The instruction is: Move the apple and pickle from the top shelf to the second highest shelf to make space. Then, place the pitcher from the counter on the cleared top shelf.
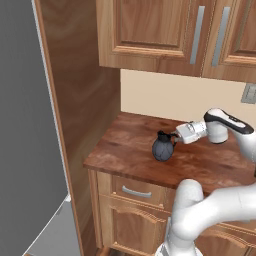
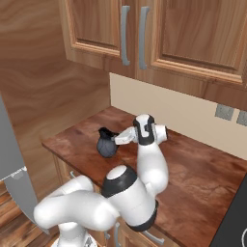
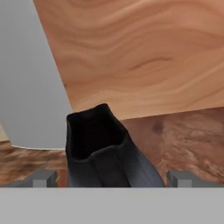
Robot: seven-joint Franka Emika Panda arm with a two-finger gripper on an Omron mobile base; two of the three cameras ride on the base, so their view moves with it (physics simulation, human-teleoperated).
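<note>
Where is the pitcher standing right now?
The pitcher stands on the counter, near its front left part beside the tall wooden side panel, with the pincer at its rim.

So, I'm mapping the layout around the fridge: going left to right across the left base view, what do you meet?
Grey fridge door → tall wooden side panel → pitcher on the counter → gripper → wall outlet.
</note>
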